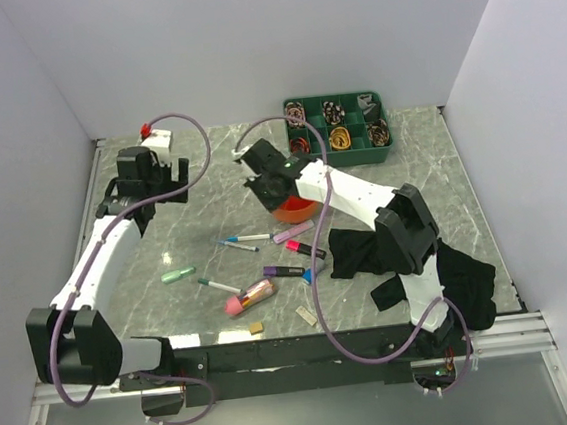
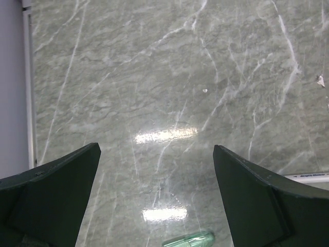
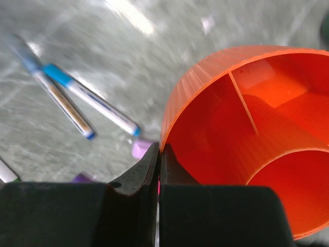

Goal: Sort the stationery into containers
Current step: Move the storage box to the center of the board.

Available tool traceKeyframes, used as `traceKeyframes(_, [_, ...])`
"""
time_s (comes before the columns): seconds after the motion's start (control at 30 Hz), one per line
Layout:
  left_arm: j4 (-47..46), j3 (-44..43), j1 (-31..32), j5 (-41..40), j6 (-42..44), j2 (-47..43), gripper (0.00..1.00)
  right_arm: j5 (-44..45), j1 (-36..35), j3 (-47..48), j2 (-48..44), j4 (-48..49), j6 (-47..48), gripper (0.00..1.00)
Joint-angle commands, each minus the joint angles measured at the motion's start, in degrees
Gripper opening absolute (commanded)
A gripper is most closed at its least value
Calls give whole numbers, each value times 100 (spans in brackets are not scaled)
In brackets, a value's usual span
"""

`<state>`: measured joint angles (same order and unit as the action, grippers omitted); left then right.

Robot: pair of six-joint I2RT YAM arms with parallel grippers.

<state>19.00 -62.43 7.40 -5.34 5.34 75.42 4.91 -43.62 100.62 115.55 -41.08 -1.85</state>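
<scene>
Two small beige erasers [image 1: 256, 327] lie by the near edge, and a pink tube case [image 1: 249, 296] lies just beyond them. Farther out, pens and markers [image 1: 247, 239] are scattered mid-table, with a black cloth [image 1: 360, 252] to their right. Past them stands the orange organiser [image 3: 241, 128]. The right gripper [image 3: 159, 160] is pinched tight on its wall, one finger inside and one outside. At far left, the left gripper [image 2: 156, 150] hangs over the table [image 2: 169, 77], spread wide and holding nothing.
</scene>
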Motion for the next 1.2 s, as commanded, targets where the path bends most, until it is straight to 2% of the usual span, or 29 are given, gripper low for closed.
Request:
traceKeyframes(0.0, [-318,91,25,-528,81,-343,99,265,-226,388,178,810,939,0])
traceKeyframes(0.2, [-398,-49,-203,-714,-59,-414,100,204,-358,406,328,1338,1239,0])
traceKeyframes(0.33, [-301,-216,-598,-389,-332,-440,99,90,-402,301,355,1804,1432,0])
traceKeyframes(0.5, [-266,-208,-661,-327,-315,-466,99,-156,-420,327,363,2165,1783,0])
traceKeyframes(0.77, [-213,-260,-670,-178,-455,-467,99,-973,-516,178,363,2087,2153,0])
traceKeyframes(0.93, [-195,-313,-670,-134,-455,-458,99,-834,-578,37,407,2086,2294,0])
traceKeyframes(0.97, [-221,-322,-670,-125,-447,-449,99,-807,-587,28,433,2087,2329,3])
traceKeyframes(1.0, [-222,-322,-678,-107,-455,-449,100,-772,-587,19,434,2121,2338,12])
traceKeyframes(1.03, [-230,-331,-678,-98,-447,-440,99,-694,-587,2,425,2139,2355,22])
traceKeyframes(1.07, [-231,-348,-678,-90,-455,-440,99,-641,-587,19,434,2122,2408,40])
traceKeyframes(1.17, [-248,-401,-678,-46,-499,-405,99,-500,-578,63,364,2113,2478,68])
